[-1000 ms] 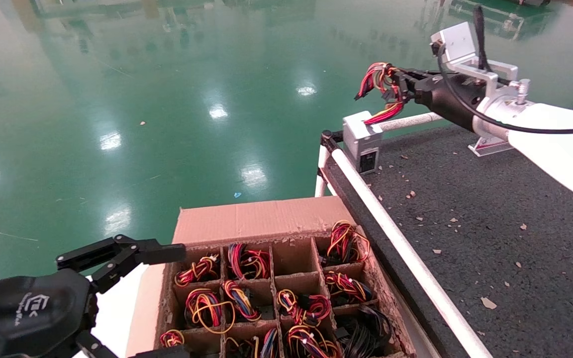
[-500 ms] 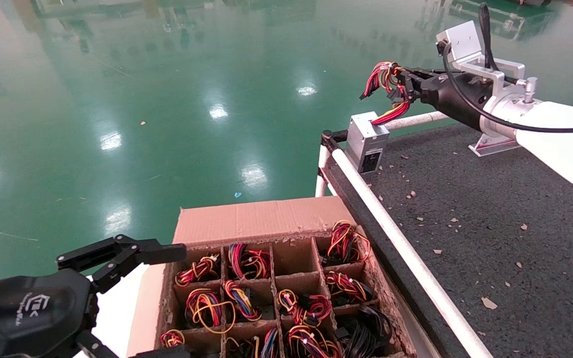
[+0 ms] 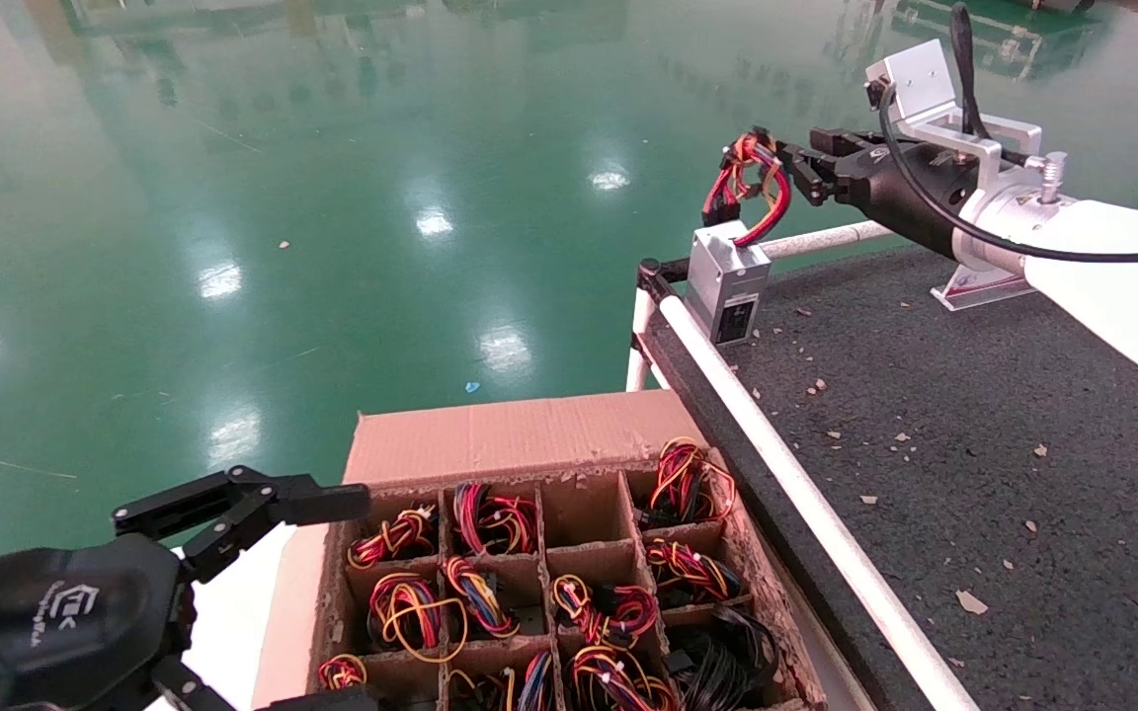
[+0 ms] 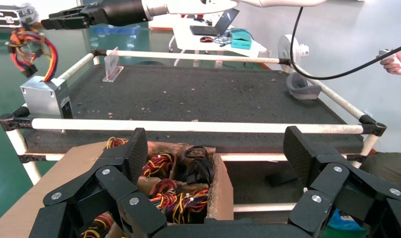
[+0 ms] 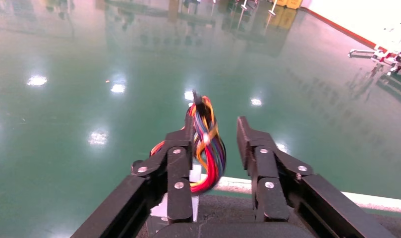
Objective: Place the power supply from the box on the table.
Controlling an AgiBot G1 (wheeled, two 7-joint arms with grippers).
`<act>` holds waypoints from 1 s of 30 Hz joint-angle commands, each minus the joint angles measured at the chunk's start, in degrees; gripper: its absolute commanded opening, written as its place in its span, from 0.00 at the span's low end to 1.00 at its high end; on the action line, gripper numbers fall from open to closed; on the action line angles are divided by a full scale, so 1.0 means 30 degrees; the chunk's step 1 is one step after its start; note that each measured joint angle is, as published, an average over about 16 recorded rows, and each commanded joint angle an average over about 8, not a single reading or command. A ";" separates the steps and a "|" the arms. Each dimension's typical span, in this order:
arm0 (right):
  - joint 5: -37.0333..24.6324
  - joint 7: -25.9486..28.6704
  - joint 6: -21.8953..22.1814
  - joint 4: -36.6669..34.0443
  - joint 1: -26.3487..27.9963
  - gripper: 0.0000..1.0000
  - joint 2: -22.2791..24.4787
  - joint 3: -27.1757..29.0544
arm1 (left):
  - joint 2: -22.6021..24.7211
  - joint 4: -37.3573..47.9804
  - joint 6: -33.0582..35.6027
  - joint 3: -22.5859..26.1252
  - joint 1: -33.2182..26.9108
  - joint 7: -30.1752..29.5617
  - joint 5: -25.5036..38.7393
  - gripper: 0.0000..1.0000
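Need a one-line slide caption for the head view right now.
Right claw open beside the wire bundle of the power supply standing at the table corner; left claw open by the box.

power supply (image 3: 727,278) is sitting on the far left corner of the worktop (image 3: 974,415), wires looping up; right tool (image 3: 798,168) is just above it with fingers apart; left tool (image 3: 263,592) hangs open beside the box (image 3: 520,434) of wire bundles
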 commanded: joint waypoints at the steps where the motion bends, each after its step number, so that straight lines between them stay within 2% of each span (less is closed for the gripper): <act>1: 0.0003 -0.0003 -0.0003 0.0000 0.0002 1.00 0.0000 0.0001 | 0.0000 0.0000 0.0000 0.0000 0.0000 0.0000 0.0000 1.00; 14: 0.0251 0.0277 -0.0528 0.0781 -0.0501 1.00 0.0363 0.0123 | 0.0000 0.0000 0.0000 0.0000 0.0000 0.0000 0.0000 1.00; 30: 0.2150 0.2611 -0.4655 0.7072 -0.4554 1.00 0.3288 0.0996 | 0.0000 0.0000 0.0000 0.0000 0.0000 0.0000 0.0000 1.00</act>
